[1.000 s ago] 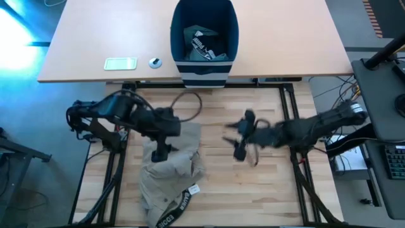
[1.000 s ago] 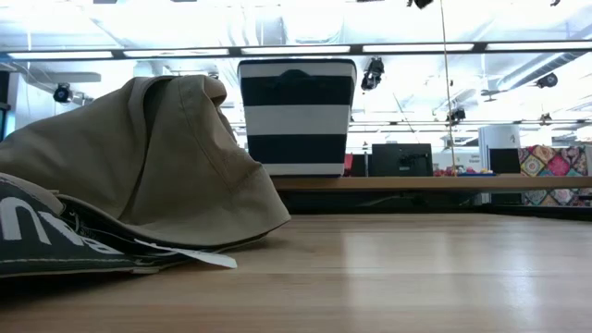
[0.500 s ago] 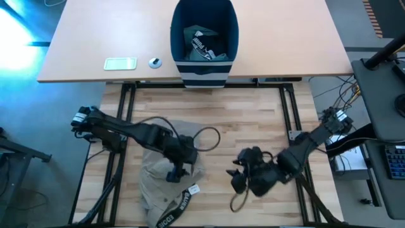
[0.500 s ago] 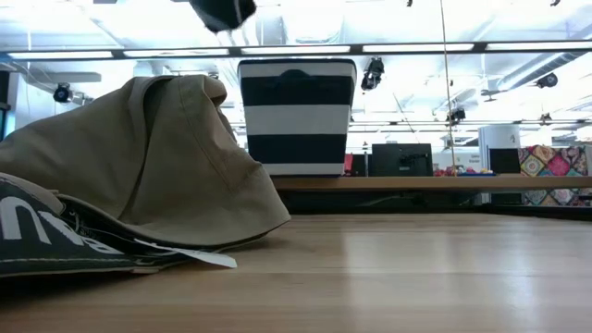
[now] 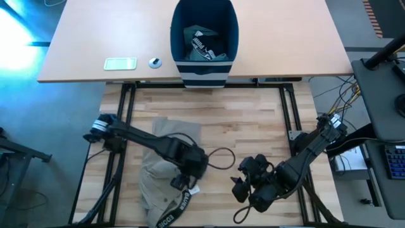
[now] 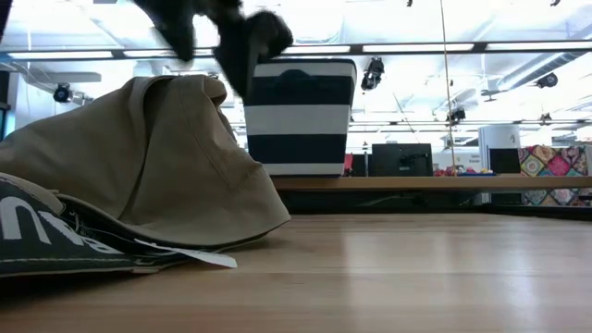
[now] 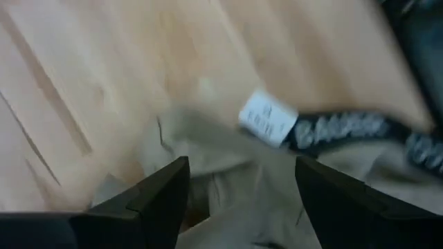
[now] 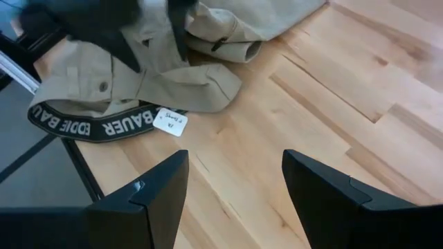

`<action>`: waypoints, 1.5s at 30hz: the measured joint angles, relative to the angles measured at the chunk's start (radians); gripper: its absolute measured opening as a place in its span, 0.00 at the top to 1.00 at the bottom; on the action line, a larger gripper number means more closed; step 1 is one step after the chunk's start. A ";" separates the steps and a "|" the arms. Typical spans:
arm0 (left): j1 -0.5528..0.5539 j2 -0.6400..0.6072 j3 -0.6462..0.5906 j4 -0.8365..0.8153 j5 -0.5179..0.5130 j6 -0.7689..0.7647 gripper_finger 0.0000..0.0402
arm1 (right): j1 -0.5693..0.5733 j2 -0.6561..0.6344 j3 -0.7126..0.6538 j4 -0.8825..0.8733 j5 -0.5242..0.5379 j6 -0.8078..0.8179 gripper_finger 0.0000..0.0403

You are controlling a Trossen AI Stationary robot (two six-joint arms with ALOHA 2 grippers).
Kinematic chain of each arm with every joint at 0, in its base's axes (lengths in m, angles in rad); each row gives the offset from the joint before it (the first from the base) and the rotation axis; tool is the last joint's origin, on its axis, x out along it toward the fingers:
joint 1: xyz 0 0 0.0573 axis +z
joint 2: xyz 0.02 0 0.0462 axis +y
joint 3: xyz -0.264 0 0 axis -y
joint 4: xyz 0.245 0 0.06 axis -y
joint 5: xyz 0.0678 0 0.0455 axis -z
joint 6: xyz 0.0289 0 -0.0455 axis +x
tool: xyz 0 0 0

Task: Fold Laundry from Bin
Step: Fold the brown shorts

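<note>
A beige garment lies crumpled on the near left of the wooden table, with a dark lettered band and a white tag at its near right edge. My left gripper hangs open just above that edge, fingers pointing down; the cloth and tag show between and beyond its fingers. In the low view it is above the garment's peak. My right gripper is open over bare wood, right of the garment. The navy bin holds more laundry.
The striped bin stands on a tan desk beyond the table's far edge, with a small white flat device and a small round object. Bare wood spreads across the table's right half.
My left gripper has come down and gone toward the near edge and the right, ending over the garment's near right edge by the tag; it has also rolled. My right gripper has swung toward the near edge and turned. The garment has stayed where it was.
</note>
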 joint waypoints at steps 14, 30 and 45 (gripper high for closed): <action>0.046 0.107 0.089 -0.277 -0.149 -0.017 0.89 | 0.032 -0.013 0.000 -0.011 -0.006 -0.048 0.43; 0.447 -0.606 0.087 -0.091 -0.088 -0.255 1.00 | 0.038 0.014 -0.013 0.001 0.180 -0.106 0.43; -0.104 -0.872 -0.372 0.013 -0.092 -0.698 1.00 | -0.143 0.240 -0.014 0.152 0.151 -0.483 0.17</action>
